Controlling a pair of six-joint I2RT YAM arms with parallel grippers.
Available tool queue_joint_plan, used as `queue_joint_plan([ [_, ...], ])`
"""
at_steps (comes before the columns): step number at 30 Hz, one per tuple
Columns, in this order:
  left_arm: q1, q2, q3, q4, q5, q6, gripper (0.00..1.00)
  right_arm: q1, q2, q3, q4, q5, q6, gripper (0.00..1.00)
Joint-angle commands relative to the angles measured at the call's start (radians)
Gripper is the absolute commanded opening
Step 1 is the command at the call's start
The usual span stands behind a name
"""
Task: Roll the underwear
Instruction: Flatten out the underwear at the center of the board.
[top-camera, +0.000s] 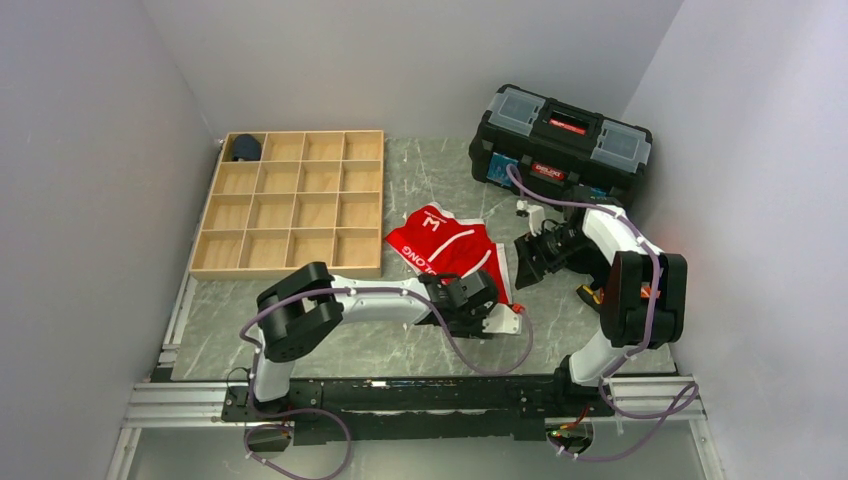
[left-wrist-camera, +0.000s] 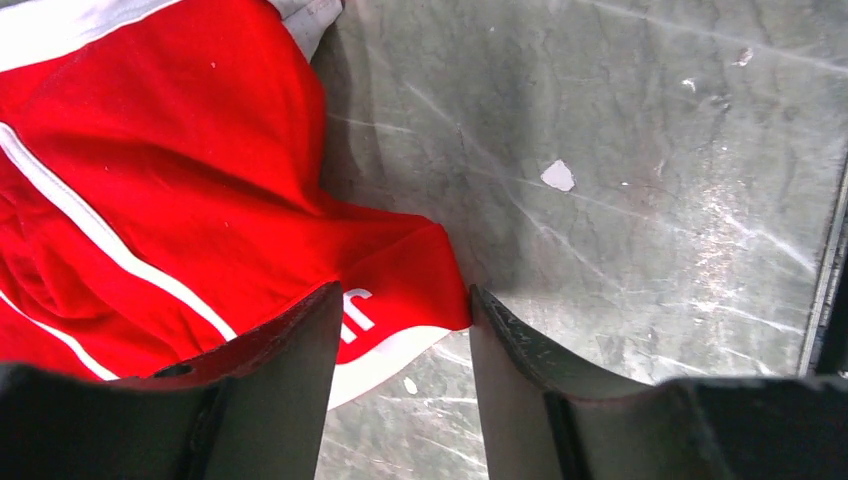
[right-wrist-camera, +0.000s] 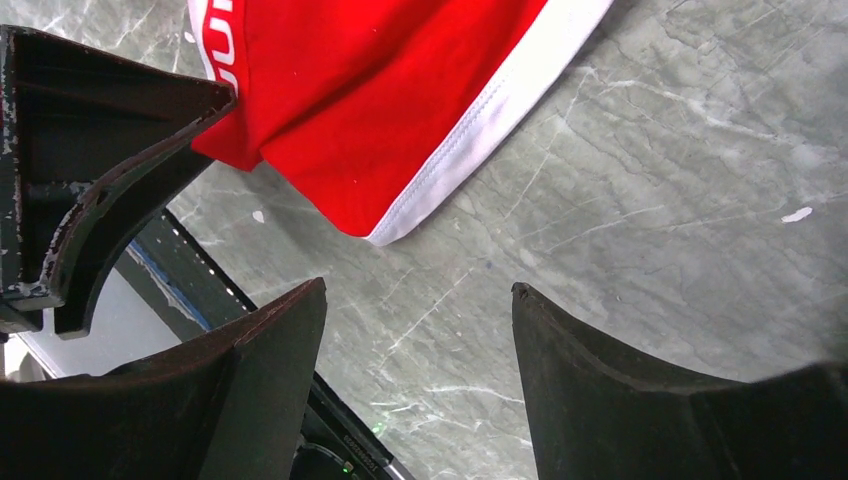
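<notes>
two hands low over the worktop (top-camera: 400, 345), wooden tray (top-camera: 290, 205) far left, left hand (left-wrist-camera: 405, 295) with fingers apart over a corner of the red underwear (top-camera: 445, 245) lying spread mid-worktop, right hand (right-wrist-camera: 420, 290) with fingers apart beside its white hem, black toolbox (top-camera: 560, 140) back right

Plain pale walls (top-camera: 400, 60) enclose a grey marbled tabletop (top-camera: 430, 170); light even.
</notes>
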Motion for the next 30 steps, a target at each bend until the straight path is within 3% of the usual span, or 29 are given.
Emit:
queue_joint_plan([
  [1, -0.007, 0.029, 0.050, -0.023, -0.035, 0.022, 0.49, -0.013, -0.027, -0.003, -0.013, -0.040, -0.039, 0.70],
  [3, -0.005, 0.038, 0.051, -0.039, -0.032, 0.016, 0.36, -0.012, -0.024, -0.009, -0.019, -0.050, -0.056, 0.70],
  [6, 0.020, 0.013, 0.037, -0.050, -0.013, -0.003, 0.02, -0.013, -0.018, -0.017, -0.033, -0.068, -0.090, 0.73],
  [13, 0.232, -0.040, 0.143, -0.218, 0.338, -0.125, 0.00, -0.010, -0.030, -0.014, -0.085, -0.166, -0.208, 0.78],
  [18, 0.394, -0.028, 0.211, -0.288, 0.630, -0.206, 0.00, -0.010, -0.088, -0.073, 0.004, -0.229, -0.225, 0.78],
  [24, 0.509, 0.053, 0.291, -0.332, 0.797, -0.271, 0.00, 0.040, -0.212, -0.154, 0.145, -0.240, -0.169, 0.75],
  [30, 0.557, 0.131, 0.372, -0.370, 0.896, -0.307, 0.00, 0.245, -0.355, -0.257, 0.363, -0.058, -0.053, 0.72],
])
